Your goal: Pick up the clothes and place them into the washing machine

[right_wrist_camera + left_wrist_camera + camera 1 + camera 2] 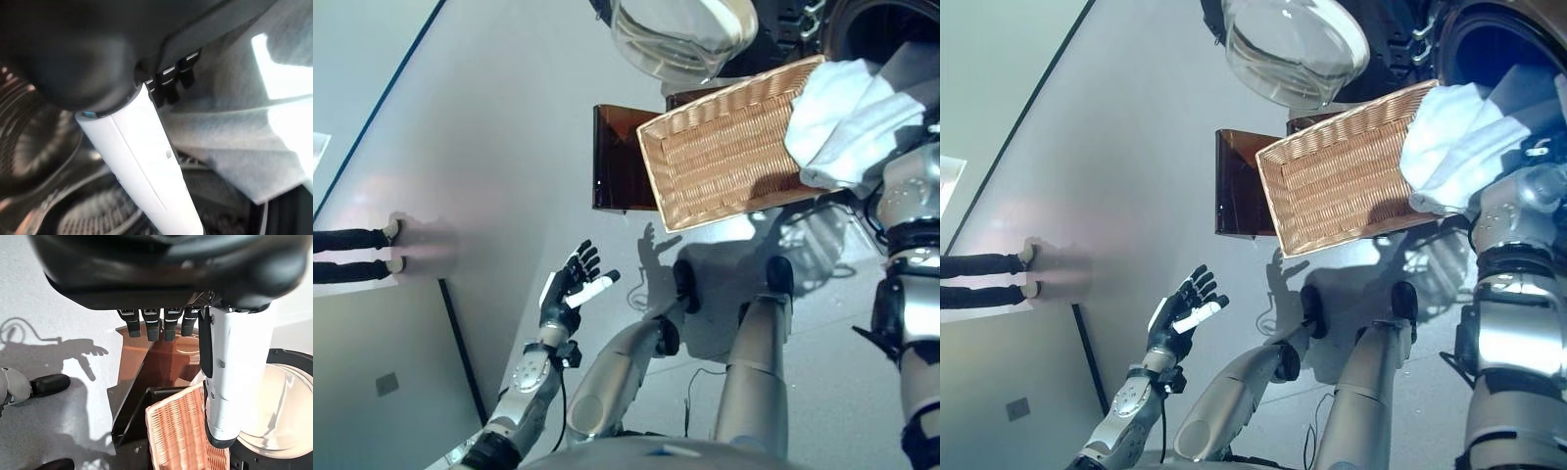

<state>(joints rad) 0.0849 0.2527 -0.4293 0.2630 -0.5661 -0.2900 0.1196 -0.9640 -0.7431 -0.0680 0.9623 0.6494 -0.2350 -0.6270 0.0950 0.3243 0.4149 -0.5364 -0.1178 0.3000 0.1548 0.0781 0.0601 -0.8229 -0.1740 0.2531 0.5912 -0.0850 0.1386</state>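
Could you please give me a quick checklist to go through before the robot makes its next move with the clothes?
1. Washer door swung open: ok.
2. White cloth at the drum opening: ok.
3. Right robot hand gripping the cloth: cannot tell; its fingers lie against the fabric.
4. Wicker basket emptied: not yet, the cloth still lies over its right end.
5. Left robot hand free and open, away from the basket: ok.
6. Person's feet far to the left: ok.

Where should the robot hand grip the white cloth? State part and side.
Grip the white cloth by its bunched lower fold, where it spills off the wicker basket, from the robot's right: it hangs free there, beside the right robot hand.
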